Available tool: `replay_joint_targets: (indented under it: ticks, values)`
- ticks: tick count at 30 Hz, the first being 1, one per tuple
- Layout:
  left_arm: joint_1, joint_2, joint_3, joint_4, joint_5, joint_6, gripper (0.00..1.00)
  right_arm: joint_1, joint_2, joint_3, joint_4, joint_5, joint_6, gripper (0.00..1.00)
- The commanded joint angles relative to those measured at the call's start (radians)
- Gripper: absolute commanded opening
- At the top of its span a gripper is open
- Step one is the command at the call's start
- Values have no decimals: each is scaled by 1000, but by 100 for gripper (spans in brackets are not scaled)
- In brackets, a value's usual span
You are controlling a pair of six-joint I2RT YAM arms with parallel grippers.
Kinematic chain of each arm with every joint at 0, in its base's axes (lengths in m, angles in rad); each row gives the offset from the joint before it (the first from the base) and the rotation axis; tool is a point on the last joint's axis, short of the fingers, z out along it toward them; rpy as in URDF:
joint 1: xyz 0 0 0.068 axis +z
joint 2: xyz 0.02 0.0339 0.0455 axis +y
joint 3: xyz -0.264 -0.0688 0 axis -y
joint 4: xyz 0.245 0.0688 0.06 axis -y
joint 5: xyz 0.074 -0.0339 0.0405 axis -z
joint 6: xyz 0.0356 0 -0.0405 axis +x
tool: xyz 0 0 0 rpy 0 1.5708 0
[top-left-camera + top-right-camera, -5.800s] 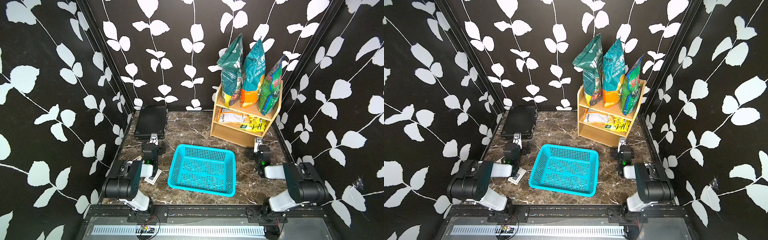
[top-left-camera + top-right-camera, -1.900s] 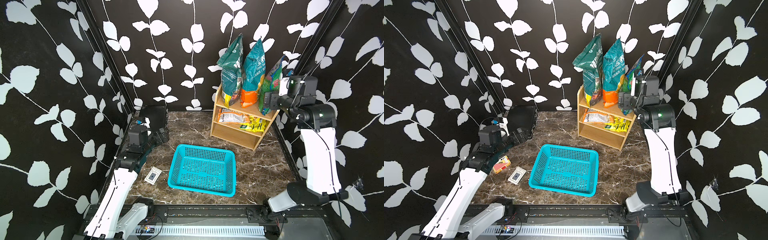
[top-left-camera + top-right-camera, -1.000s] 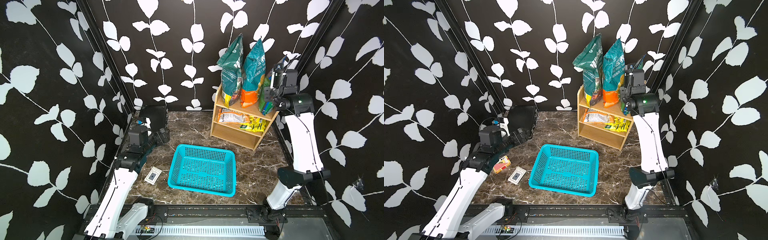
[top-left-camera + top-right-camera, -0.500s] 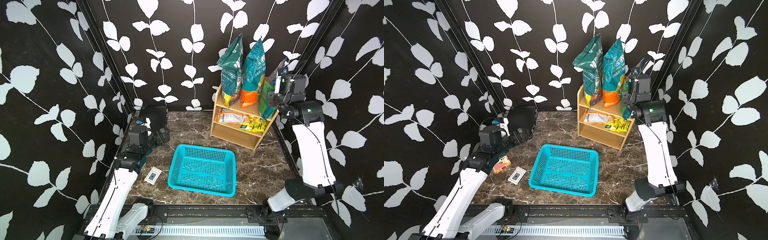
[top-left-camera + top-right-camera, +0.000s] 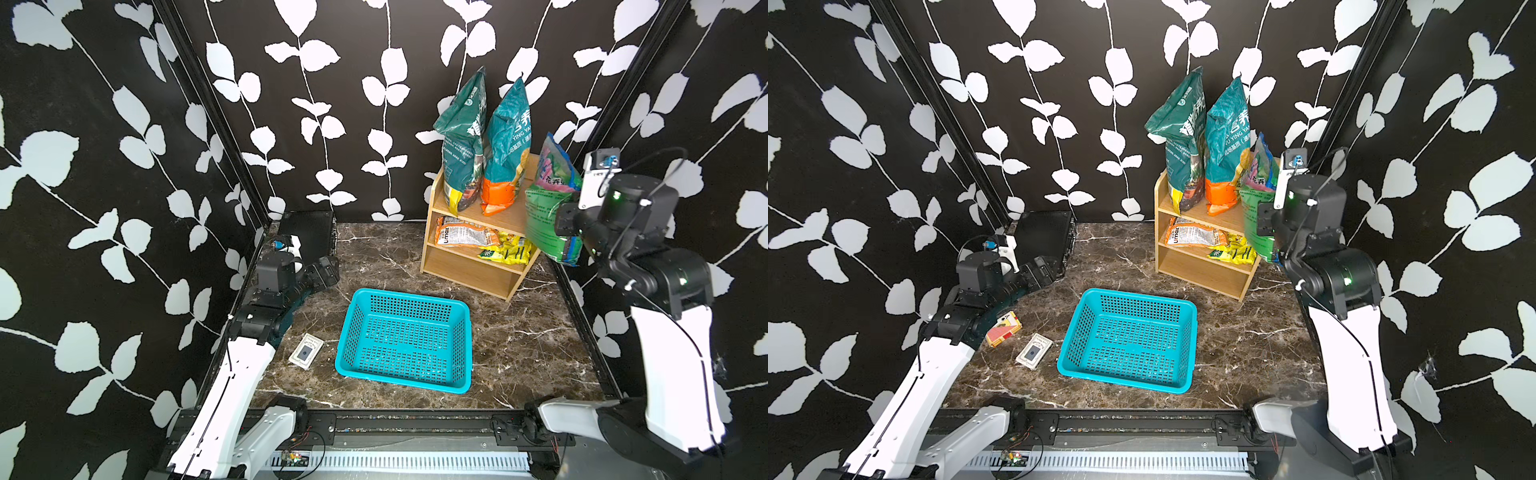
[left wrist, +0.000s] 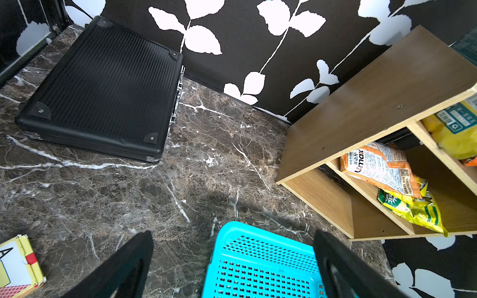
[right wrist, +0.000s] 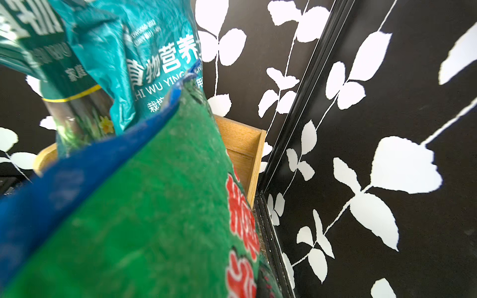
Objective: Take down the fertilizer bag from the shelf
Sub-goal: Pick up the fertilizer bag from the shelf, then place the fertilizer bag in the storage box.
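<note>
The green fertilizer bag (image 5: 550,216) (image 5: 1258,220) hangs tilted off the right front corner of the wooden shelf (image 5: 469,266) (image 5: 1200,270), with my right gripper (image 5: 560,225) (image 5: 1264,222) shut on its right edge. In the right wrist view the bag (image 7: 154,206) fills the foreground and hides the jaws; the shelf's side panel (image 7: 240,144) shows behind it. Two tall teal bags (image 5: 465,141) (image 5: 507,145) stand on the top tier. My left gripper (image 5: 328,270) (image 6: 233,236) is open and holds nothing, at the left between the black case and the basket.
A blue perforated basket (image 5: 409,296) (image 6: 258,232) sits mid-floor before the shelf. A black case (image 5: 307,232) (image 6: 103,85) lies at the back left. Two small card boxes (image 5: 1034,351) (image 5: 1003,328) lie left of the basket. Orange and yellow packets (image 5: 465,237) fill the middle tier.
My right arm has risen to the shelf and gripped the green bag, bringing it off the top tier and nearer. The left arm has moved up and sideways.
</note>
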Motion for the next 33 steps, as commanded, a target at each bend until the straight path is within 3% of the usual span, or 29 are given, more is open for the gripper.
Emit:
replay_joint_targets:
  ticks: [1,8,18,26,33]
  values:
    - [1,-17,8,12,0,11,99,40,-65,-10,219,37,12,0]
    - [2,-16,10,12,3,9,99,137,-130,-57,211,64,11,0]
    - [1,-23,21,-2,12,6,99,375,-179,-123,248,187,-7,0]
    - [2,-30,30,-35,3,6,99,683,-99,-219,437,432,-137,0]
    - [8,-18,28,-78,56,-17,99,757,-28,-295,527,427,-32,0]
